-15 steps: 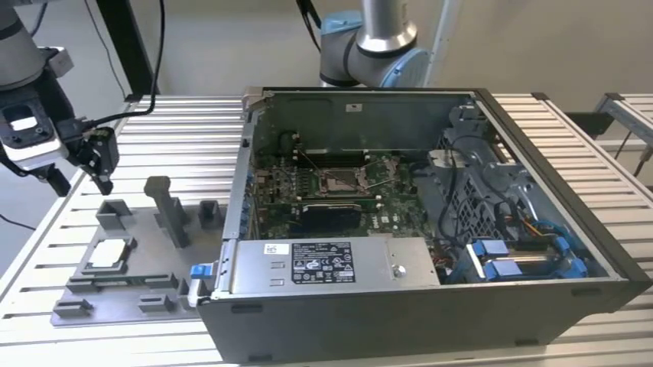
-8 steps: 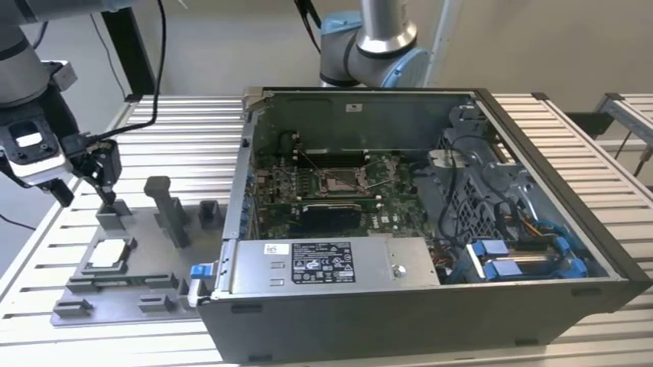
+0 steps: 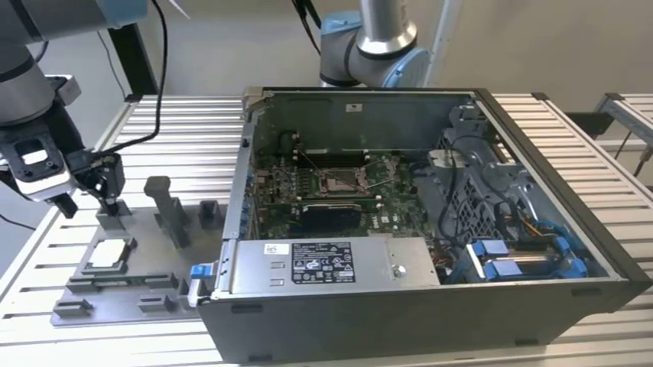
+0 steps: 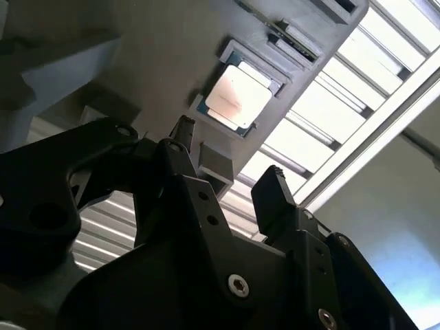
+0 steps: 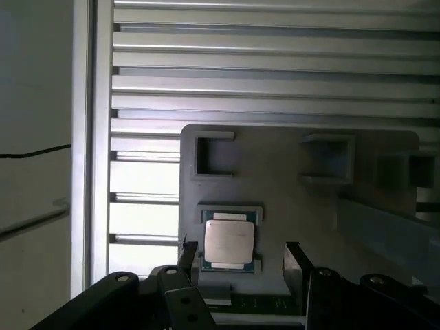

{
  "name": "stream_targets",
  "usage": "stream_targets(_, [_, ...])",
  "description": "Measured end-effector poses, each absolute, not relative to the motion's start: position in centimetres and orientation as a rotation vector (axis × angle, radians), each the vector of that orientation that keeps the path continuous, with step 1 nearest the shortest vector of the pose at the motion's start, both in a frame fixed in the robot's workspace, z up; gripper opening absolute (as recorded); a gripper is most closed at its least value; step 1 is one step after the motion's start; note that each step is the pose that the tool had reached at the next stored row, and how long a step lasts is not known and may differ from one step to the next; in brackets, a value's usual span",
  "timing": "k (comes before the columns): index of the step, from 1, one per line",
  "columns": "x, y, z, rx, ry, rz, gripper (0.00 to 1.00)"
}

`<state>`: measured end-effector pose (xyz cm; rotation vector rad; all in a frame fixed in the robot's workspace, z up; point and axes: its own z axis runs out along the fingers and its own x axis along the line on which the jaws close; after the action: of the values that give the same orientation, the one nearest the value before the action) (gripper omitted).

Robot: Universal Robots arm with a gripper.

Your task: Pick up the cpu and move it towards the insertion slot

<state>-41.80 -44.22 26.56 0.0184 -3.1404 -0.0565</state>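
The claw point(image 3: 89, 205) hangs with its two black fingers point(image 3: 67, 205) spread apart and nothing between them, above the grey fixture plate point(image 3: 153, 271) at the exterior view's left. The cpu point(image 3: 110, 254) lies flat in a square nest on that plate, pale metallic face up, below the claw and apart from it. In both wrist views the cpu point(image 4: 237, 96) point(image 5: 229, 242) sits in its framed recess with the finger tips point(image 5: 187, 253) standing to either side and short of it, not touching. Grey upright blocks point(image 3: 161, 200) rise from the plate just beside the claw. The plate rests on a slatted aluminium surface point(image 3: 571, 138). To the exterior view's right of it, the open computer case point(image 3: 408, 321) stands on the same surface. Inside, the insertion slot point(image 3: 344, 181) shows as a silver-framed square on the green board, well apart from the cpu and the claw. A labelled silver power supply box point(image 3: 326, 264) sits along the case's near edge.
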Motion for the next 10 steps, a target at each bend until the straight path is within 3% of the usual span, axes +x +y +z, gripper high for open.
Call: stream_targets(10, [-41.8, -45.0, 24.7, 0.013, -3.140, -0.057, 1.00])
